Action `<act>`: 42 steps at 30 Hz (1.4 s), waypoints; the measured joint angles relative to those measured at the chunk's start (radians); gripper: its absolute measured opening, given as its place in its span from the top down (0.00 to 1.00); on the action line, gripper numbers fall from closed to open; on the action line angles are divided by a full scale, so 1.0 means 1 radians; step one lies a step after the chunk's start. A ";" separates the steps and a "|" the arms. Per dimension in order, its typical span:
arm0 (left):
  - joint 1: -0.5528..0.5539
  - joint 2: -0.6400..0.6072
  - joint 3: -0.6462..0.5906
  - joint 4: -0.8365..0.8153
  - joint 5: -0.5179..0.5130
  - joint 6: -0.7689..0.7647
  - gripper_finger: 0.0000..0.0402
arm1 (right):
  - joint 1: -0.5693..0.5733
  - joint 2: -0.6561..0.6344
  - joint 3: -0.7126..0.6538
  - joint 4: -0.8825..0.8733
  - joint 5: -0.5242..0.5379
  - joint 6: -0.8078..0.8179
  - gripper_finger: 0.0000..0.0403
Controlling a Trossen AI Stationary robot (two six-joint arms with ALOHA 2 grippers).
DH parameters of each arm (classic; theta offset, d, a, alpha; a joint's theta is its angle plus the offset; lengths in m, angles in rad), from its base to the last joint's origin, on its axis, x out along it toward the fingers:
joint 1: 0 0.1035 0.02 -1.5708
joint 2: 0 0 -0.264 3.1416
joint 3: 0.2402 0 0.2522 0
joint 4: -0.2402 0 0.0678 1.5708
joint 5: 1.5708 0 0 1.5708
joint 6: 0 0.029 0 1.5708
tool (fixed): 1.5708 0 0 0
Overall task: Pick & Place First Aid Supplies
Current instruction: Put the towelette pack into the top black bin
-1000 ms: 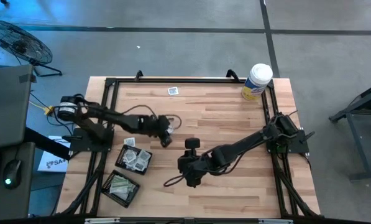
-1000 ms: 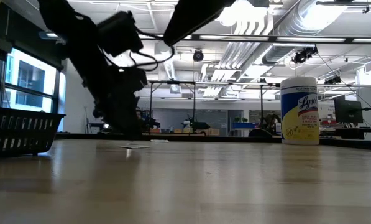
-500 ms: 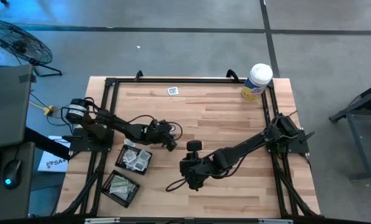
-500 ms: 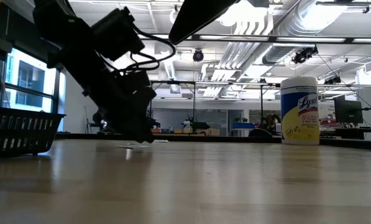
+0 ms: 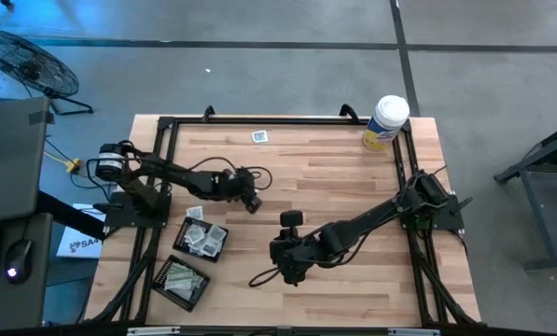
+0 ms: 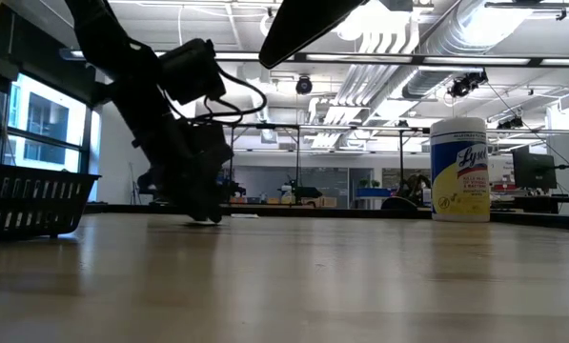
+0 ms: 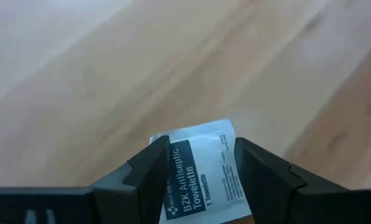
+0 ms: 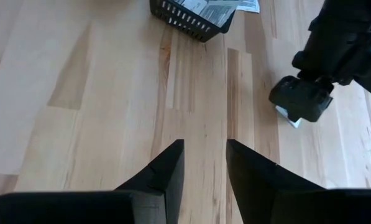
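Note:
A white first aid packet (image 7: 201,171), printed "BZK Antiseptic Towelette", lies flat on the wooden table. My left gripper (image 7: 201,149) is open and low over it, slanting down, one fingertip at each of the packet's side edges. From above it shows left of the table's middle (image 5: 252,202). The right wrist view shows a corner of the packet (image 8: 291,118) under that gripper. My right gripper (image 8: 205,149) hangs open and empty above the table's middle (image 5: 283,257). Another small packet (image 5: 260,136) lies flat near the far edge. My left gripper comes at the packet from above on a slant, its fingertips (image 7: 157,155) at the two long side edges (image 7: 233,146) of the packet, which lies flat on the table. I cannot tell whether the fingers touch it.
Two black mesh trays (image 5: 201,239) (image 5: 183,280) with packets in them stand at the near left. A white canister with a yellow label (image 5: 385,121) stands at the far right corner. A black frame runs around the table's edge. Bare wood lies between the arms.
My left gripper has swung slightly toward the near edge and back, rolled its wrist, and sunk down to the table over the packet. The packet has stayed where it lay. My right arm has kept still.

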 joint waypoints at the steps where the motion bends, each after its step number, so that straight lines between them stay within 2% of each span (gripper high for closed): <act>1: 0.004 0.000 0.000 -0.008 -0.007 -0.001 0.55 | 0.000 0.000 0.000 0.000 0.000 0.000 0.72; 10: -0.007 -0.048 -0.002 -0.012 0.001 0.000 0.55 | -0.001 0.000 0.000 0.001 0.006 -0.001 0.72; 15: -0.004 -0.064 -0.002 -0.070 -0.072 -0.001 0.55 | -0.002 0.000 0.000 0.001 0.005 0.001 0.72; 18: 0.005 -0.057 -0.002 -0.074 -0.081 0.003 0.55 | -0.002 0.000 0.000 0.003 0.005 0.001 0.72; 23: 0.061 -0.056 -0.004 -0.065 -0.019 0.028 0.55 | -0.002 0.000 0.000 0.009 0.007 0.002 0.72; 28: 0.095 -0.058 -0.062 0.006 0.034 0.028 0.55 | -0.002 0.000 0.000 0.009 0.007 0.002 0.72; 35: 0.088 -0.058 -0.098 0.098 0.062 0.027 0.55 | -0.002 0.000 0.000 0.009 0.007 0.002 0.72; 38: 0.077 -0.058 -0.098 0.098 0.062 0.026 0.60 | -0.002 0.000 0.000 0.009 0.007 0.002 0.72; 42: 0.053 -0.056 -0.098 0.097 0.047 0.044 0.73 | -0.002 0.000 0.000 0.009 0.006 0.002 0.72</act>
